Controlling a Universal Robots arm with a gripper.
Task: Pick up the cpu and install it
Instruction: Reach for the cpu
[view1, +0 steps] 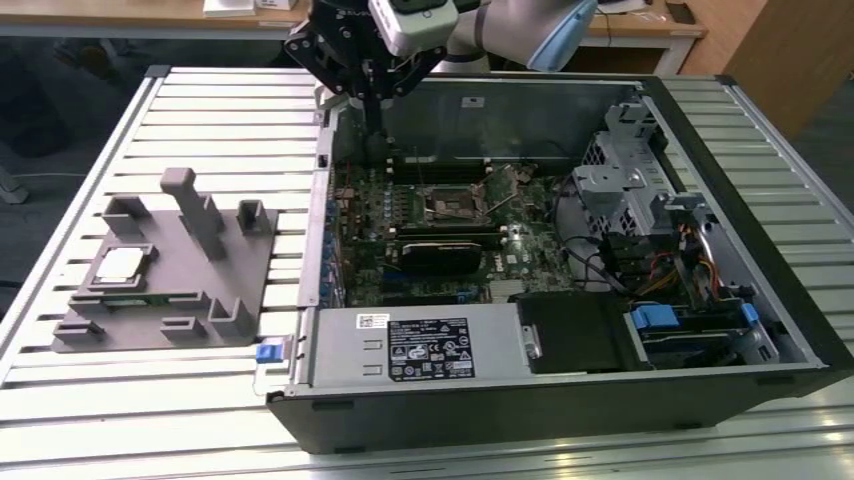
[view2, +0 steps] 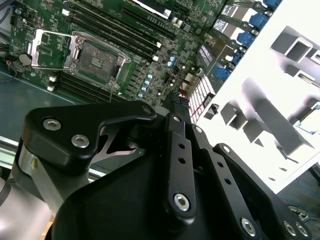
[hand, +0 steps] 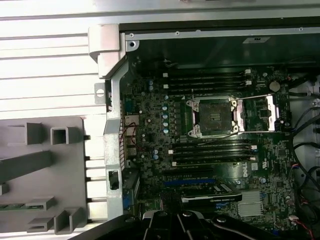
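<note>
The cpu (view1: 120, 265), a small silver-topped square, lies in a recess of the grey tray (view1: 187, 305) at the exterior view's left, outside the case. My gripper (view1: 378, 118) hangs over the far left corner of the open computer case, well away from the cpu, fingers together and holding nothing. Its black linkage and fingertips (view2: 177, 100) show in the second wrist view. The motherboard socket (view1: 454, 207) (view2: 97, 57) (hand: 215, 116) sits with its metal frame swung open and nothing in it.
Case walls (view1: 320, 250) ring the motherboard. Memory sticks (hand: 207, 82) flank the socket, a graphics card (view1: 447, 255) lies in front of it, and drive cages and cables (view1: 641, 210) fill the exterior view's right. Upright posts (view1: 200, 215) rise from the tray beside the cpu.
</note>
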